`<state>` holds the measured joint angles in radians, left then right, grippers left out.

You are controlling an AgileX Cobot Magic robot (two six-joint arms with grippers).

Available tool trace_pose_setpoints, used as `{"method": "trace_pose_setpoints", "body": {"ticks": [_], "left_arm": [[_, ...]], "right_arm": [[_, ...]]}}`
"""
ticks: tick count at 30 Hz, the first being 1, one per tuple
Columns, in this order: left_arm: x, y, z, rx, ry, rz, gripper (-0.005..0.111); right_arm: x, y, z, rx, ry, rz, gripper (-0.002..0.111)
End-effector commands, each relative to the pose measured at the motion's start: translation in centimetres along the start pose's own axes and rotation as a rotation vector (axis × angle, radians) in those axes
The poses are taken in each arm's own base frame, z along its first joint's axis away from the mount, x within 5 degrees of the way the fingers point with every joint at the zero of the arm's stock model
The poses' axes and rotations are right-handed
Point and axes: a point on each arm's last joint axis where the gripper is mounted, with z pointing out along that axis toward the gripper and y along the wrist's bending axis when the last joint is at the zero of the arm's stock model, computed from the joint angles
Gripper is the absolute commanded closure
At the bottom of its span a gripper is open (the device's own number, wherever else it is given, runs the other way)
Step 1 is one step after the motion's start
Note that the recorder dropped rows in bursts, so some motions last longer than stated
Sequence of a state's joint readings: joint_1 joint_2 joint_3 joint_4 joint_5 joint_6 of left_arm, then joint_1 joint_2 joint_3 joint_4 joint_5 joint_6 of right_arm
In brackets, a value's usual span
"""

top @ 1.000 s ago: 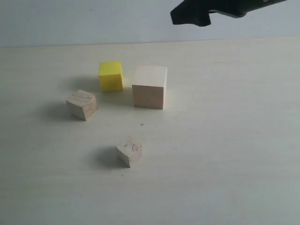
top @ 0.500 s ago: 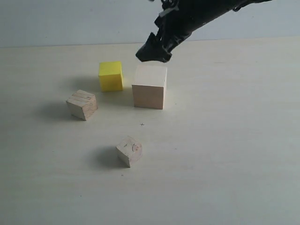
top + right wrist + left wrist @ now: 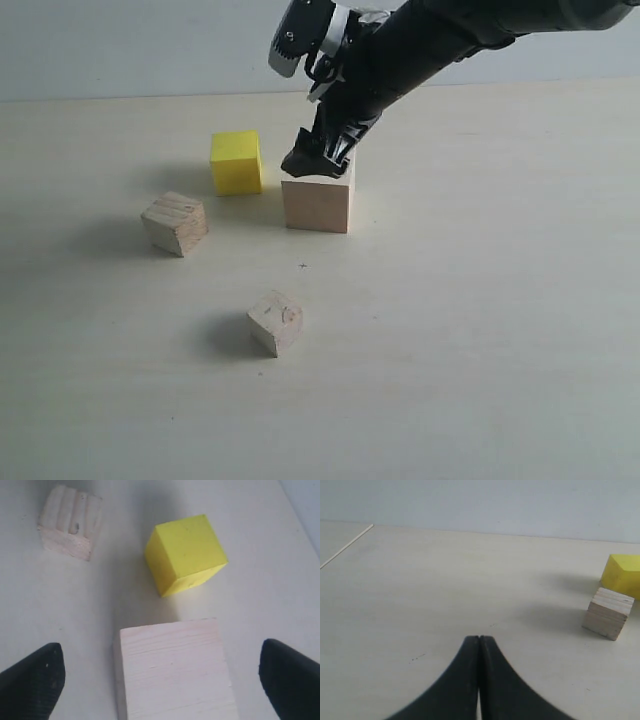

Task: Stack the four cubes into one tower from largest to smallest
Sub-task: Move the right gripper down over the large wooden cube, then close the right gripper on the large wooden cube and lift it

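Observation:
The large pale wooden cube stands mid-table. The bright yellow cube sits close to its left. A smaller bare wooden cube lies further left, and the smallest one with a knot mark lies nearer the front. My right gripper hangs open just over the large cube's top, one finger on each side, touching nothing. My left gripper is shut and empty, well above bare table, outside the exterior view.
All the cubes rest on a pale table with a light wall behind it. A thin line runs across the table surface far from the cubes in the left wrist view.
My right arm has come down from the upper right and moved left, ending over the large cube's top. The cubes have not moved.

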<state>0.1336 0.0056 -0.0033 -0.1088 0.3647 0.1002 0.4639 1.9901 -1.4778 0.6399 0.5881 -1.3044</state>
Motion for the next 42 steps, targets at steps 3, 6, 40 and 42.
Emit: {"method": "trace_pose_setpoints", "body": {"ticks": [3,6,40,42], "left_arm": [[0.0,0.0,0.0,0.005,-0.012,0.003,0.107],[0.0,0.0,0.0,0.005,-0.012,0.003,0.107],[0.0,0.0,0.0,0.005,-0.012,0.003,0.107],[0.0,0.0,0.0,0.005,-0.012,0.003,0.107]], "right_arm": [[-1.0,-1.6,-0.4,0.171,-0.095,0.084,0.003],[-2.1,-2.6,-1.4,0.148,-0.021,0.076,0.003],[1.2,-3.1,5.5,-0.206,0.29,-0.152,0.003],[1.3,-3.2,5.8,-0.205,0.289,-0.155,0.003]]}}
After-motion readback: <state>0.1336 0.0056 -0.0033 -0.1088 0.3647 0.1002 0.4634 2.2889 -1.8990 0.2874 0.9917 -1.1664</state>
